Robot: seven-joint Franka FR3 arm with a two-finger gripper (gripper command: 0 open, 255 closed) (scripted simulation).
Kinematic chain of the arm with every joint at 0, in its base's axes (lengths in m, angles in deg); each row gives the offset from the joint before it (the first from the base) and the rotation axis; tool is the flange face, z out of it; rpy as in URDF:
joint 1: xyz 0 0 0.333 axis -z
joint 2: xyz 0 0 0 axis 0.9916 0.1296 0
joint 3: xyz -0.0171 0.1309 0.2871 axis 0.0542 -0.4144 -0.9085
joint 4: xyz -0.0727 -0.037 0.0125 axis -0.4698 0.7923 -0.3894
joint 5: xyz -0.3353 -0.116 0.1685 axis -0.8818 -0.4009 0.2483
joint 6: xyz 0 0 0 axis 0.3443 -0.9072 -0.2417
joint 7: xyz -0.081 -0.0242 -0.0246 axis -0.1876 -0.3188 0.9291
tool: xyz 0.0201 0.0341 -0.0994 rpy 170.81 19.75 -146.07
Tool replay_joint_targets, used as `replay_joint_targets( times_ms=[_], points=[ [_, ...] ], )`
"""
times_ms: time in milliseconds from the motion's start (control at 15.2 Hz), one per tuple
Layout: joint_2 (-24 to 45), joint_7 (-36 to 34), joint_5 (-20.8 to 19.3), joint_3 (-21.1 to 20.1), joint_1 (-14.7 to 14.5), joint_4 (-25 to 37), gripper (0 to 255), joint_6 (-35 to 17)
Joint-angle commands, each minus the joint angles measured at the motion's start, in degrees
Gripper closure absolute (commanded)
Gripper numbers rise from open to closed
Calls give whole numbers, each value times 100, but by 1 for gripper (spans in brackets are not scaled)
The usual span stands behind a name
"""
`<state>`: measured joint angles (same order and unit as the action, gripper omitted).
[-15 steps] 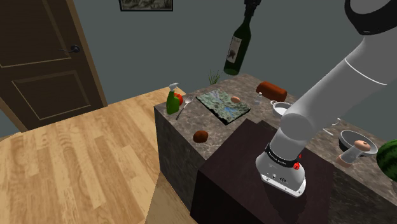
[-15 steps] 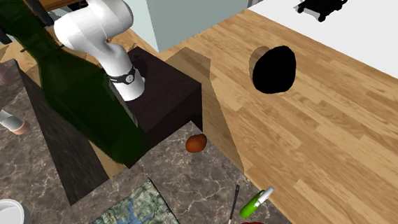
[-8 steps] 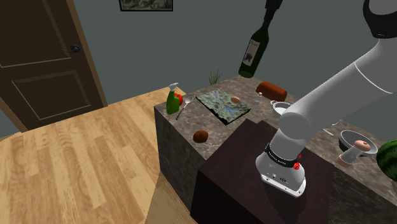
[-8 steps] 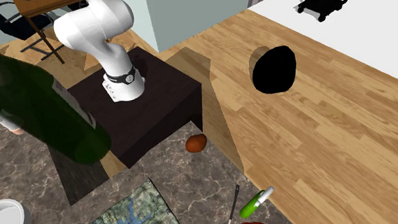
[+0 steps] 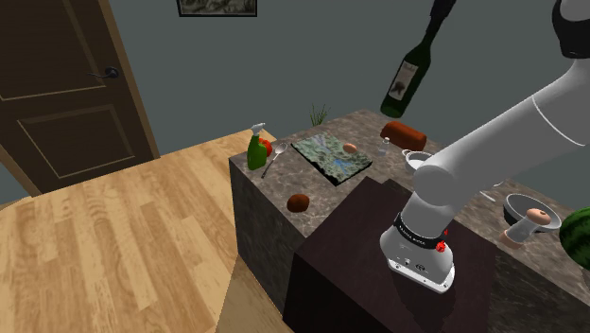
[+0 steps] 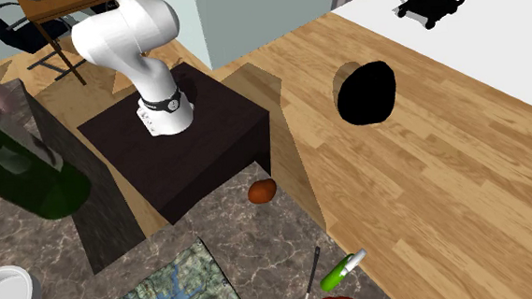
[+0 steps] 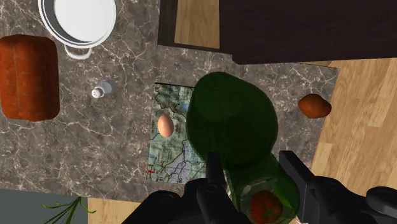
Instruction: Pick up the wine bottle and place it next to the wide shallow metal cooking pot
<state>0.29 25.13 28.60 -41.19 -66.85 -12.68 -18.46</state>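
While the jaws clasp the dark green wine bottle [image 5: 408, 80] by its neck, tilted high at the shoulder view's upper right above the marbled surface [image 5: 284, 180], good placement calls for a slow, upright descent beside the white pot [image 5: 417, 158], clear of the brown loaf [image 5: 404, 134].

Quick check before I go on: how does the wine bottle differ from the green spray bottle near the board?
The wine bottle is dark green with a pale label; the spray bottle is bright green. The wine bottle hangs tilted in the air, clasped at its neck by the hand; the spray bottle stands upright at the corner of the counter. Both are green bottles.
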Motion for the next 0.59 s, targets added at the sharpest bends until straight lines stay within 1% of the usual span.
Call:
replay_joint_targets(
  times_ms=[0, 528],
  points=[
    [25, 309, -66, 225, 58, 95, 255, 35],
    [250, 1567, -250, 1235, 236, 564, 255, 123]
  ],
)
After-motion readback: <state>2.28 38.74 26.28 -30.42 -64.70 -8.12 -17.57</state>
